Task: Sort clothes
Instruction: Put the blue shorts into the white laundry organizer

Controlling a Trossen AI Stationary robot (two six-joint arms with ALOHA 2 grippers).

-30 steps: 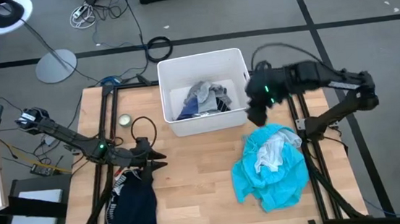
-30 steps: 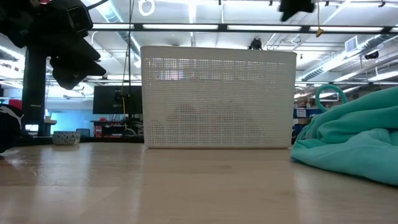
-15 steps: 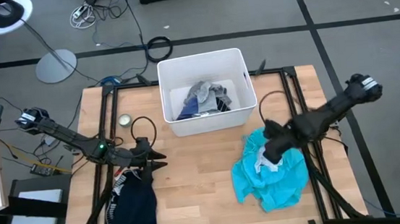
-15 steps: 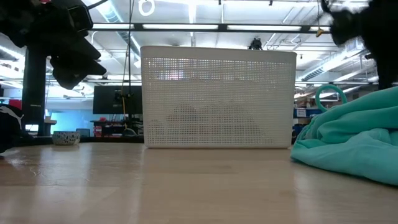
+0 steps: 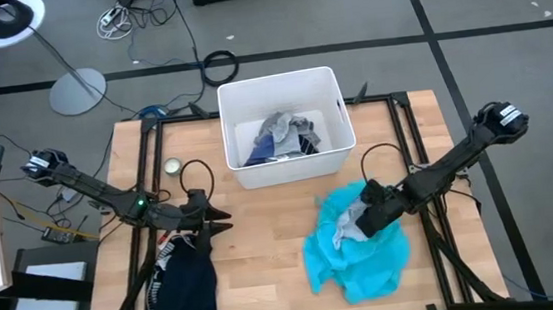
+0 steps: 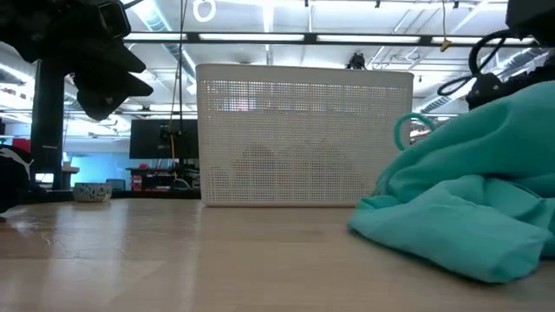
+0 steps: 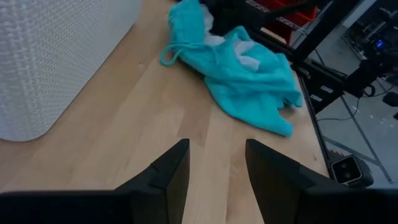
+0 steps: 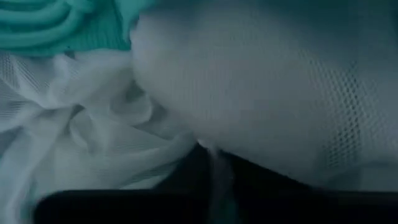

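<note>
Beside the white bin (image 5: 280,86), toward the near right of the wooden worktop (image 5: 264,236), lies the turquoise shirt (image 5: 357,253) in a crumpled heap, its pale mesh lining (image 5: 344,231) turned up on top. The right end effector (image 5: 370,217) is pressed down into that heap at its upper middle; its wrist view is filled with white mesh (image 8: 249,93) and a strip of turquoise fabric (image 8: 56,25), and its fingers are closing on the cloth. In the low view the shirt (image 6: 468,199) bulges up in front of the bin's right corner (image 6: 395,130) and hides part of it.

Inside the bin sit several garments: a grey piece (image 5: 277,127), something dark blue (image 5: 261,152) and a striped piece (image 5: 306,142), all bunched toward the middle.

To the left of the bin, the left end effector (image 5: 218,220) hovers over bare wood with its fingers (image 7: 166,174) spread apart and nothing between them; from its wrist view the open boards run clear to the turquoise shirt (image 7: 245,68), with the bin's perforated wall (image 7: 56,56) alongside. Just below that end effector, at the worktop's near left edge, lies a navy garment with white markings (image 5: 182,284), beside the frame. A small round tin (image 5: 172,166) rests near the bin's left side, with a looped black cable (image 5: 196,177) just beside it.
</note>
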